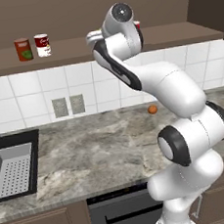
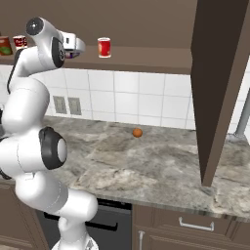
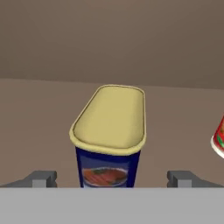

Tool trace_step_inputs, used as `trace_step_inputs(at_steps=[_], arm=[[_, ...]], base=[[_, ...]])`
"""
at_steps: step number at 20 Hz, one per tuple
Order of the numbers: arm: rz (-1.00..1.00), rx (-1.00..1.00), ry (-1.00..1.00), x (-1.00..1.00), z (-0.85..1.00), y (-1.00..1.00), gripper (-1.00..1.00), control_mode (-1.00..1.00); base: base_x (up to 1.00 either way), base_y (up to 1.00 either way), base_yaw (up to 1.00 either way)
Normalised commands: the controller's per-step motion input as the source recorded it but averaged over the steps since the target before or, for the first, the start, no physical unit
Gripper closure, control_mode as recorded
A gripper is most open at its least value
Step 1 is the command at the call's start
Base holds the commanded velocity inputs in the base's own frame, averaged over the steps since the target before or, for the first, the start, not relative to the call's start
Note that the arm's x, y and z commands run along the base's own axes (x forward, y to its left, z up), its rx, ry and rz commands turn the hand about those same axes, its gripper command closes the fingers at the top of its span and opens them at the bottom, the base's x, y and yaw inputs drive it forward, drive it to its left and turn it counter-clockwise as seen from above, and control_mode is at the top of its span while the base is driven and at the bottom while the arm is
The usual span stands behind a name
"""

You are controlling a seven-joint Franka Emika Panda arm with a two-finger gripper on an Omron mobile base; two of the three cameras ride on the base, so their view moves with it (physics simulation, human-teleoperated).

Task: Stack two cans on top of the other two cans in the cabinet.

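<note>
Dark wood ran along the wall as a long cabinet point(image 1: 174, 37) with an open shelf above the marble counter point(image 1: 89, 151). Near the shelf's left end stood a dull red can with a green patch point(image 1: 23, 49) and a red-and-white can point(image 1: 42, 45), almost touching. The gripper point(image 3: 111, 179) was raised to the ledge, its fingers spread wide on either side of the small blue can point(image 3: 108, 168), not yet touching it. That can looked light, stiff and slick-sided, best pinched across its narrow flanks below the yellow lid.

no lettering can be read; the can labels point(image 1: 42, 45) are too small and blurred.
</note>
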Motion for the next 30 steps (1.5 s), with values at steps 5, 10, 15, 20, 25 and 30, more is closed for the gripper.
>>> trace_step_inputs(at_steps=[5,10,15,20,25,30], arm=[[0.00,0.00,0.00,0.20,-0.03,0.00,-1.00,-1.00],[0.00,0.00,0.00,0.18,-0.02,0.00,-1.00,-1.00],[0.00,0.00,0.00,0.06,-0.06,0.00,1.00,-1.00],[0.00,0.00,0.00,0.02,-0.08,0.00,1.00,-1.00],[0.00,0.00,-0.06,-0.08,0.05,0.00,1.00,-1.00],[0.00,0.04,0.00,-0.17,0.27,0.00,1.00,-1.00]], base=[[0.00,0.00,0.00],[0.00,0.00,0.00],[0.00,0.00,0.00],[0.00,0.00,0.00],[0.00,0.00,0.00],[0.00,0.00,0.00]])
